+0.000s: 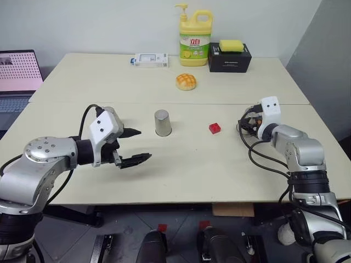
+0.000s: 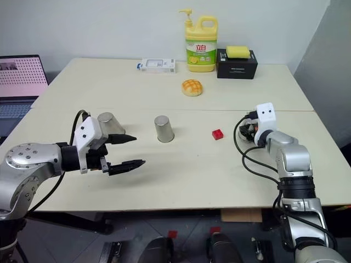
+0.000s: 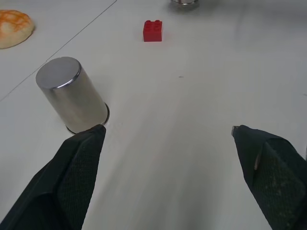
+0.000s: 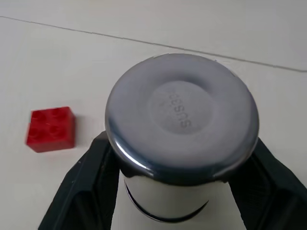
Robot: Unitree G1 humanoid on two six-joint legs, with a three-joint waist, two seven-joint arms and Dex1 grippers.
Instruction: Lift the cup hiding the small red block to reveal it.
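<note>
The small red block [image 1: 215, 127] lies uncovered on the table, right of centre. Just to its right my right gripper [image 4: 182, 143] is opening around the cup [image 4: 182, 115], an upside-down steel tumbler with one finger at each side. I cannot tell whether that cup is off the table. A second steel cup [image 1: 162, 122] stands upside down at the table's centre. Behind my left wrist sits a third cup [image 2: 109, 123]. My left gripper [image 1: 141, 144] hovers open and empty left of the centre cup, its fingers [image 3: 81, 158] wide apart.
At the back of the table [image 1: 181, 175] are a yellow detergent bottle [image 1: 195, 35], a black box [image 1: 229, 57] with a yellow sponge on it, a white box [image 1: 149, 59] and a bun [image 1: 186, 81]. A laptop [image 1: 19, 74] sits far left.
</note>
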